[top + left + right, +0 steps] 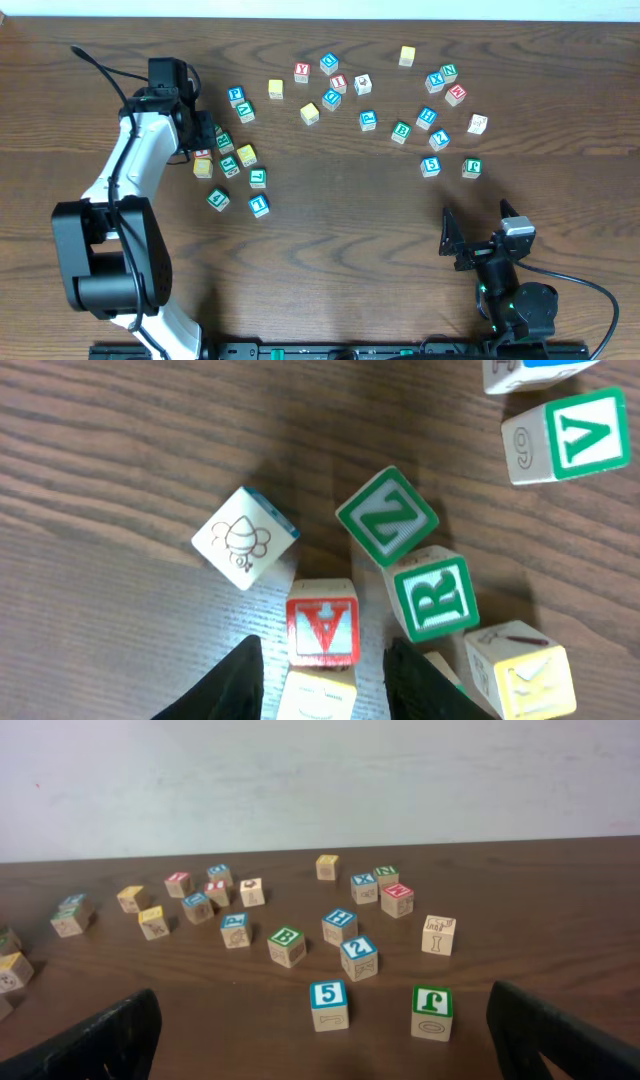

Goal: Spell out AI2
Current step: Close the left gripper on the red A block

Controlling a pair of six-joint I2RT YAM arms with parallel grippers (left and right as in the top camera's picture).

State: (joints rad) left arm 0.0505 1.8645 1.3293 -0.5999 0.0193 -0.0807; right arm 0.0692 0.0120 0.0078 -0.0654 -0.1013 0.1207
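Nothing is spelled on the table yet. At nine o'clock the left gripper straddles the red A cube, jaws apart, not clamped; the right gripper gapes empty at three o'clock. The 2 cube and a likely I cube lie loose near two o'clock.

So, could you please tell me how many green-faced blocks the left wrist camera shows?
4: the diamond-tilted block at centre, the R block just below it, the upper-right block near the frame's edge, and one partly hidden behind the right finger. Others may lie outside the frame.
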